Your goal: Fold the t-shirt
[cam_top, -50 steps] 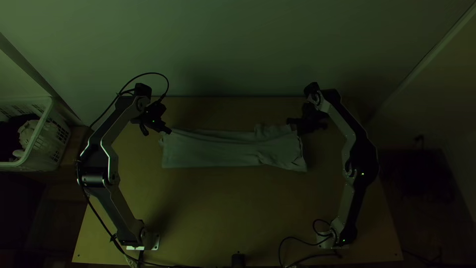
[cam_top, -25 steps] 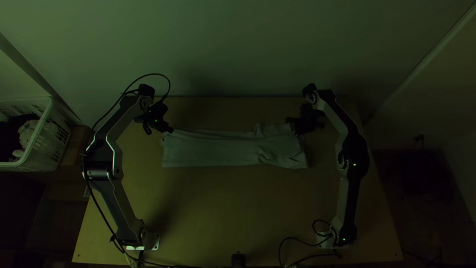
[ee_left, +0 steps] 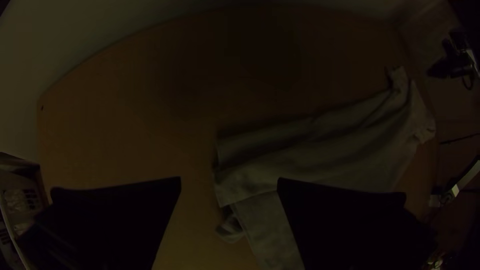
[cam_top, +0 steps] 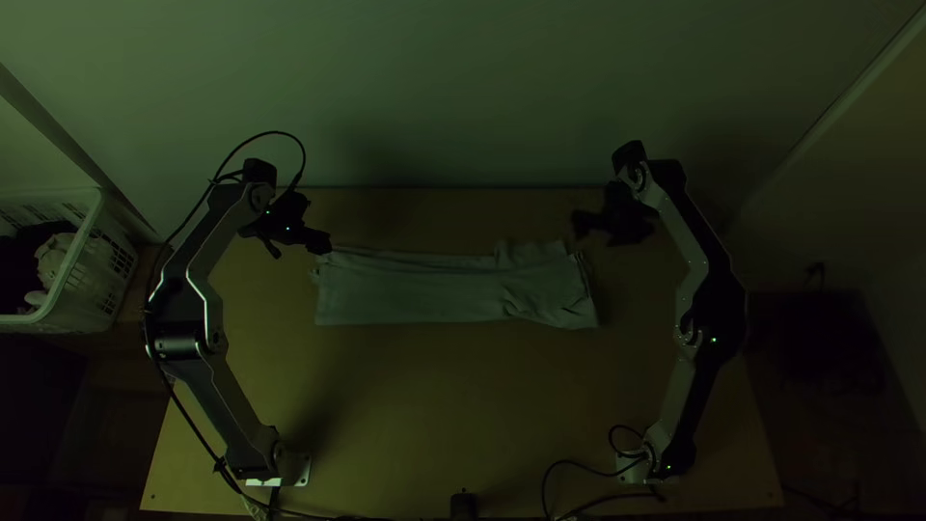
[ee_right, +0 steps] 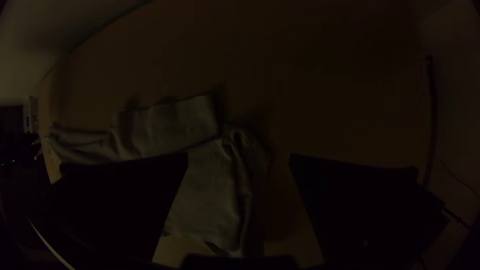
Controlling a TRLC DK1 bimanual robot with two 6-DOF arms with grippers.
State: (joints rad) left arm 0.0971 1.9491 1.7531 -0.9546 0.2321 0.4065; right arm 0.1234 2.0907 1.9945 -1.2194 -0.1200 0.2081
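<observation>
Two sets of jaws are mine, and both stand parted with no cloth between them. The shirt (cam_top: 415, 289) lies flat on the surface (cam_top: 434, 405) as a narrow strip, its long axis running left to right, about level with the far edge. One end is mine on each side. My left arm (cam_top: 181, 343) has the nearer reach: the left jaws are just off the strip's far left corner, though whether they touch it I cannot tell. My right arm (cam_top: 714, 299) puts the right jaws a little beyond the other end, to its right and farther off, near the creased far corner. To bring one short end over toward the other, I judge, the left jaws need only a small shift nearer and down; the right must come back left and nearer. Rumpled layers there could slip apart.
</observation>
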